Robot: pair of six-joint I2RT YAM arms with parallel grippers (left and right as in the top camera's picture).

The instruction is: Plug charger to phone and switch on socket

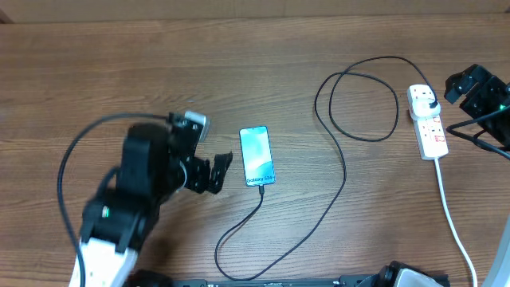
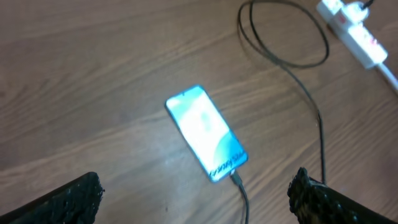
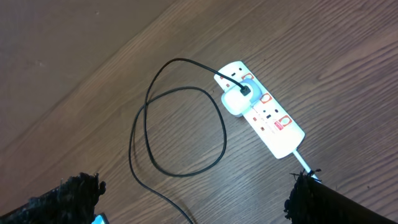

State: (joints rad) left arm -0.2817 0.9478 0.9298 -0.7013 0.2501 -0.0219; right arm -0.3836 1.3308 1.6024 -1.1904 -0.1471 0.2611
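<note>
The phone (image 1: 256, 155) lies mid-table with its screen lit and the charger (image 1: 344, 169) seated in its lower end; the cable loops away to a white adapter (image 3: 235, 101) on the socket (image 1: 430, 131); the switch positions are too small to read; the white cord (image 1: 454, 223) runs off frame. The left gripper (image 2: 196, 180) and right gripper (image 3: 194, 180) both gape wide and hold nothing; only their fingertips show in the wrist views.

There is one phone (image 1: 256, 155), one charger (image 1: 344, 171), one socket (image 1: 430, 131) with one thick white cord (image 1: 451, 215), and two grippers: left gripper (image 1: 217, 174), right gripper (image 1: 467, 93).
</note>
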